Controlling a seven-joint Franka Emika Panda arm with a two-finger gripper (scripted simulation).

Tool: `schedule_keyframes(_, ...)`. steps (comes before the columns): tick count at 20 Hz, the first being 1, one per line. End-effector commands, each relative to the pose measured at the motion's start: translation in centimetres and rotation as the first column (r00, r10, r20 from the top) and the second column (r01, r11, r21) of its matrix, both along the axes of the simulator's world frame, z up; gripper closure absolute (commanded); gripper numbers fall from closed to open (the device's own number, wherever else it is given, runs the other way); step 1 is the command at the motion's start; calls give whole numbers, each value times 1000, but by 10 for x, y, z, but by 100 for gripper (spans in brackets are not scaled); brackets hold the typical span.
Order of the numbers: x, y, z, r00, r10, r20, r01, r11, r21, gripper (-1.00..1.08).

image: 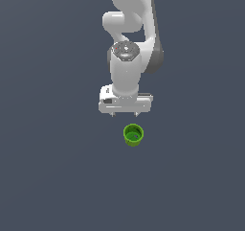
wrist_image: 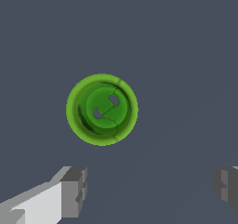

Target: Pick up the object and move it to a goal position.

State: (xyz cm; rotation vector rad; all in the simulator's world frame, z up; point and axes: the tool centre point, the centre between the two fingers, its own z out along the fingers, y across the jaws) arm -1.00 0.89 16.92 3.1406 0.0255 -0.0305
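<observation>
A small bright green cup (image: 133, 134) stands upright on the dark grey floor, its darker green inside showing. In the wrist view the cup (wrist_image: 102, 109) is seen from straight above, with its rim whole and two small holes in its bottom. My gripper (image: 124, 115) hangs above the floor, just behind the cup and a little toward the exterior view's left. Its jaws are wide apart and hold nothing. In the wrist view the gripper (wrist_image: 151, 190) shows two grey fingertips (wrist_image: 74, 190), and the cup lies outside the gap between them.
The white arm (image: 128, 57) rises behind the gripper in the exterior view. A plain dark grey floor (image: 57, 167) lies all around the cup. No goal marker shows in either view.
</observation>
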Motion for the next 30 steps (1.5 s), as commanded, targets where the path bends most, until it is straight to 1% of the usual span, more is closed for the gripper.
schedule_keyframes(1, 0, 0, 0, 1000, 0, 0, 0, 1000, 0, -20)
schedule_keyframes(7, -4, 14, -4, 999, 30, -15, -30, 1000, -2, -20)
schedule_keyframes(11, -4, 14, -5, 999, 31, -16, -31, 1000, -1, -20)
schedule_keyframes(14, -4, 15, -6, 999, 42, -17, -42, 999, -10, -20)
schedule_keyframes(17, -5, 18, -9, 998, 63, -21, -64, 998, -27, -20)
schedule_keyframes(20, -5, 21, -13, 995, 95, -27, -96, 994, -52, -20)
schedule_keyframes(24, -5, 27, -20, 987, 155, -40, -158, 982, -100, -20)
schedule_keyframes(27, -5, 32, -27, 976, 212, -54, -217, 965, -144, -20)
schedule_keyframes(30, -5, 39, -35, 958, 278, -72, -287, 938, -196, -20)
